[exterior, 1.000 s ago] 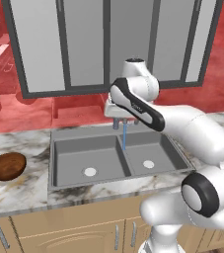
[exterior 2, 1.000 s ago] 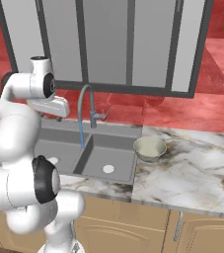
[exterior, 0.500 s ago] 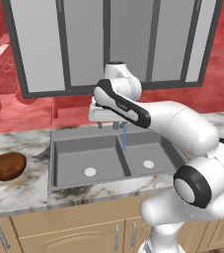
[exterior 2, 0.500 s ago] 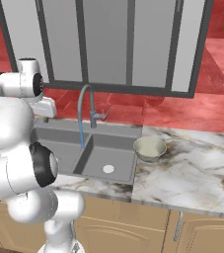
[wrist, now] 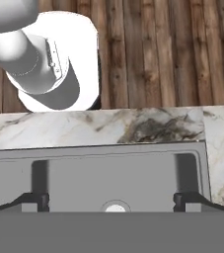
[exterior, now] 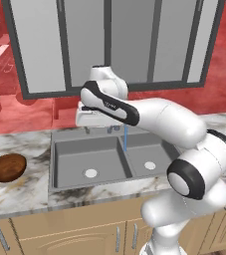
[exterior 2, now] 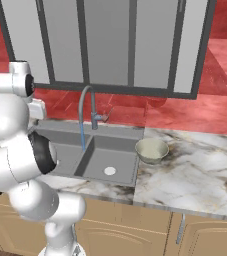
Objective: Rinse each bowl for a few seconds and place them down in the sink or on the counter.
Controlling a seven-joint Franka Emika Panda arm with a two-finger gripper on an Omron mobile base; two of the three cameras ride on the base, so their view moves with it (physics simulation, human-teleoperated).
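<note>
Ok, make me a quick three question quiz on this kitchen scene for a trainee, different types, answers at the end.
1. True or false: the pale bowl sits inside the sink.
2. Where does the dark reddish-brown bowl rest? A) in the left basin B) on the counter left of the sink C) between the fingers
3. Fill in: a thin blue stream of water runs from the ____ into the sink.

Key
1. False: it stands on the counter right of the sink.
2. B
3. faucet
</note>
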